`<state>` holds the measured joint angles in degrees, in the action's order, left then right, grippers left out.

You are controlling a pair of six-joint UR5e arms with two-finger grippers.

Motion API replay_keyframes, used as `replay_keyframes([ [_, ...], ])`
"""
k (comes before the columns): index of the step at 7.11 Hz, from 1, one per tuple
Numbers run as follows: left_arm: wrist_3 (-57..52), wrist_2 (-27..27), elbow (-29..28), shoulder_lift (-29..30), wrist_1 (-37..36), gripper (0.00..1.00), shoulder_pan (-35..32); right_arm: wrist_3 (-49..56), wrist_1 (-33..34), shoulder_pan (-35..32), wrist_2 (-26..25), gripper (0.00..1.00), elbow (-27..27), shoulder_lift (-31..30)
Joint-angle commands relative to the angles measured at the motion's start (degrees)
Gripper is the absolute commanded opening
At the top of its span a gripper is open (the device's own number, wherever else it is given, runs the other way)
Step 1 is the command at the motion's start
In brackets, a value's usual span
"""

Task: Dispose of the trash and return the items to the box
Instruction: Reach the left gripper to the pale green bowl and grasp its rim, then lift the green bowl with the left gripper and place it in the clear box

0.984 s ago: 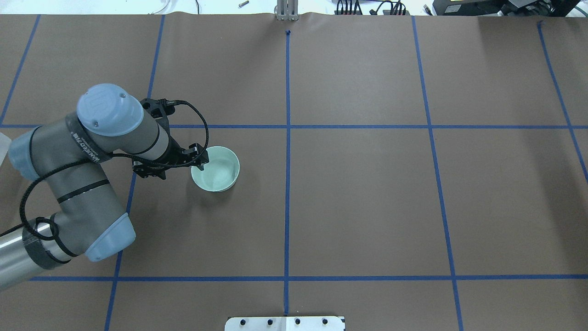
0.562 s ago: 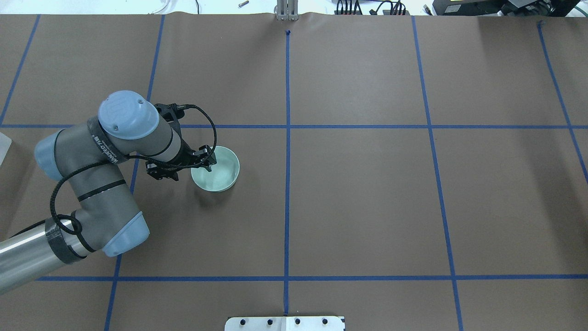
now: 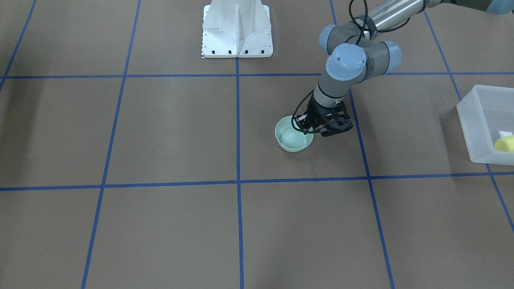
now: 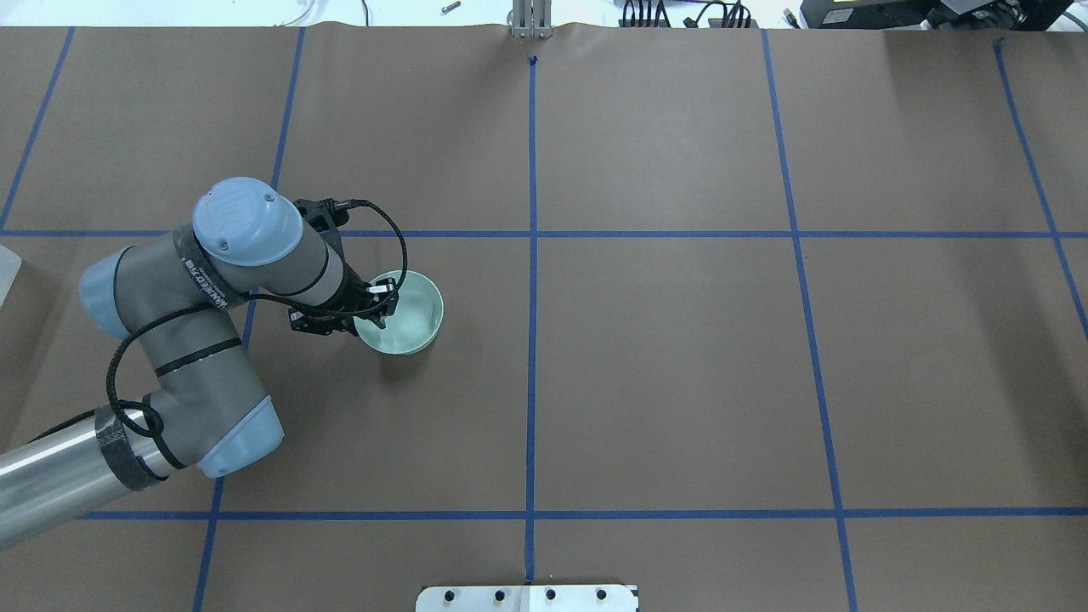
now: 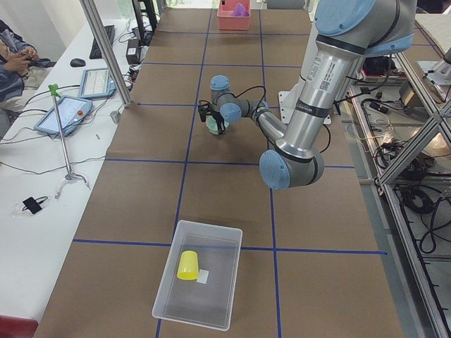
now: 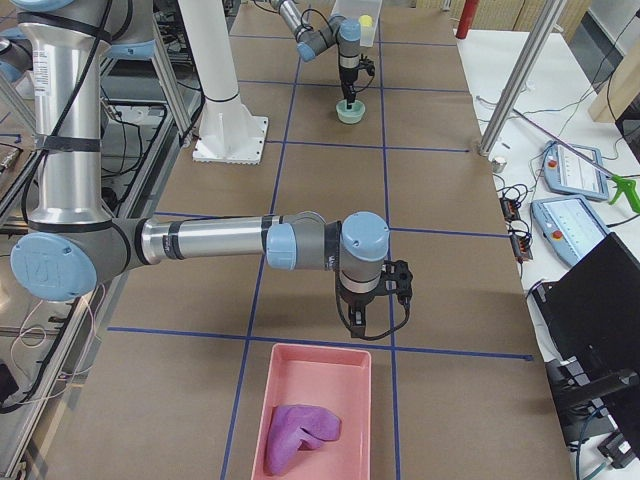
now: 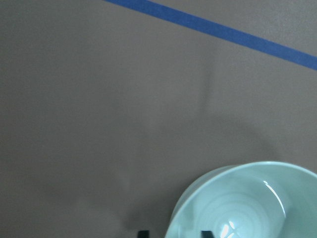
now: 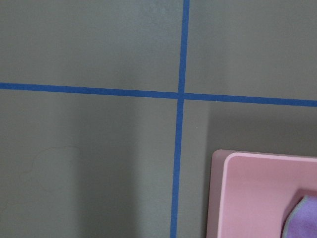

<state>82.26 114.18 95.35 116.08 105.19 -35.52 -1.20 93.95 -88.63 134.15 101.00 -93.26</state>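
The pale mint-green bowl (image 4: 406, 313) stands upright on the brown table, left of centre; it also shows in the front view (image 3: 292, 138). My left gripper (image 4: 372, 309) is closing and points down at the bowl's left rim. In the left wrist view its fingertips (image 7: 143, 233) straddle the rim of the bowl (image 7: 247, 208), one outside and one inside. The yellow cup (image 3: 504, 143) lies on its side in the translucent box (image 3: 476, 120), also seen from the left end (image 5: 187, 265). My right gripper (image 6: 358, 322) hangs over the table near a pink tray; I cannot tell whether it is open or shut.
A pink tray (image 6: 345, 375) holding a purple crumpled thing (image 6: 300, 435) stands at the table's right end; its corner shows in the right wrist view (image 8: 257, 198). The white robot pedestal (image 3: 237, 32) stands at the table's near middle edge. Blue tape lines grid the table.
My left arm has moved right and the gripper has come down onto the bowl's left rim, so its fingers now straddle the rim. The bowl has not moved.
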Motion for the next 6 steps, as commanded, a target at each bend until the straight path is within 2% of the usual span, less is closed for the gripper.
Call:
replay_keyframes([
  [1,-1.82,5.74,1.33,-0.42,-0.07,0.0,-4.43,-6.51,-0.26,3.27,0.15,1.0,2.96,0.0],
  [2,-5.58,11.62,3.51,-1.55,-0.51,0.0,-10.12,-9.67,-0.35,5.03,0.15,1.0,4.37,0.0],
  [3,-11.45,18.64,5.53,-5.65,-0.6,0.0,-16.97,-12.48,-0.35,6.35,0.15,1.0,5.69,0.0],
  [4,-20.21,22.54,6.42,-9.87,-0.6,0.0,-23.21,-15.3,-0.44,8.36,0.15,1.0,7.01,0.0],
  [6,-43.03,25.99,6.35,-19.27,-1.21,0.0,-34.91,-24.77,-0.52,13.98,-0.2,1.0,9.99,0.71],
])
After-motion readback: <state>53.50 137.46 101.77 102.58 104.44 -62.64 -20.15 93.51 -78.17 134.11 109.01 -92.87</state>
